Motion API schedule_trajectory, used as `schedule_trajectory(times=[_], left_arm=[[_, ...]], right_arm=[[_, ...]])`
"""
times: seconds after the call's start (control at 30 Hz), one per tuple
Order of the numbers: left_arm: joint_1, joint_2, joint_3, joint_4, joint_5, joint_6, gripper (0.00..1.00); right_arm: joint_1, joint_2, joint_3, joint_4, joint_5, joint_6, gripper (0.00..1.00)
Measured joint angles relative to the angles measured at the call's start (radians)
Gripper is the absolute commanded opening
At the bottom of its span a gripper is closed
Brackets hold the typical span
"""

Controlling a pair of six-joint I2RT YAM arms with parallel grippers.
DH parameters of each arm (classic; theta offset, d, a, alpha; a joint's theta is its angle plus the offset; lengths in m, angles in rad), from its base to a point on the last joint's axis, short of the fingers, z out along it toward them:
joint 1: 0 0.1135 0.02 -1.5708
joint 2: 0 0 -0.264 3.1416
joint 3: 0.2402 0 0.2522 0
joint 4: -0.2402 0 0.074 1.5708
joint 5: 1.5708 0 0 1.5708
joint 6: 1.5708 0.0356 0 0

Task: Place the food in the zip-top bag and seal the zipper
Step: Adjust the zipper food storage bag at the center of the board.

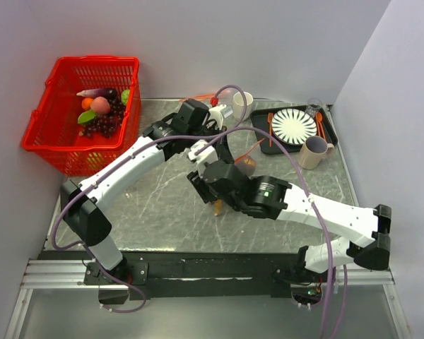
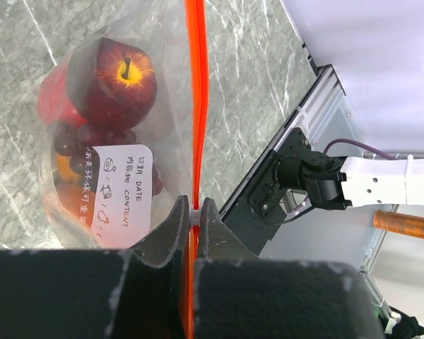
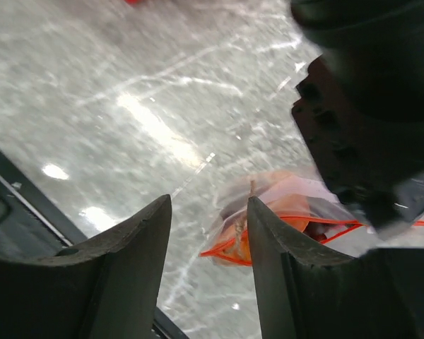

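In the left wrist view the clear zip-top bag is held up above the grey table. It holds a red round fruit, dark grapes and an orange-brown piece behind a white label. My left gripper is shut on the orange-red zipper at its white slider. My right gripper is open and empty, hovering just above a corner of the bag. In the top view both grippers meet at the table's middle and hide most of the bag.
A red basket at the far left holds a peach, an eggplant and other toy food. A black tray with a striped plate and orange cutlery, two mugs and a glass stand at the back right.
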State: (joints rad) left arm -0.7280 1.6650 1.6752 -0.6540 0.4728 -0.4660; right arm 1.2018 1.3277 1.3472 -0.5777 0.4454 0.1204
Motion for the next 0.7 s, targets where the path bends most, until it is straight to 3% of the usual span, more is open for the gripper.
schedule_trajectory(times=[0.13,0.3,0.4,0.43,0.6,0.7], left_arm=[[0.000,0.000,-0.001,0.000,0.000,0.000,0.01],[0.000,0.000,-0.003,0.000,0.000,0.001,0.01],[0.000,0.000,-0.003,-0.001,0.000,0.001,0.01],[0.000,0.000,-0.003,-0.001,0.000,0.001,0.01],[0.000,0.000,-0.003,-0.001,0.000,0.003,0.01],[0.000,0.000,-0.003,-0.001,0.000,0.005,0.01]], right_arm=[[0.017,0.032,0.021,-0.052,0.051,-0.010,0.45],[0.024,0.040,0.034,-0.092,0.104,-0.018,0.43],[0.026,0.048,0.044,-0.106,0.131,-0.026,0.37],[0.026,0.051,0.045,-0.108,0.141,-0.030,0.34],[0.032,0.052,0.044,-0.126,0.167,-0.047,0.00],[0.033,0.050,0.044,-0.127,0.176,-0.051,0.00]])
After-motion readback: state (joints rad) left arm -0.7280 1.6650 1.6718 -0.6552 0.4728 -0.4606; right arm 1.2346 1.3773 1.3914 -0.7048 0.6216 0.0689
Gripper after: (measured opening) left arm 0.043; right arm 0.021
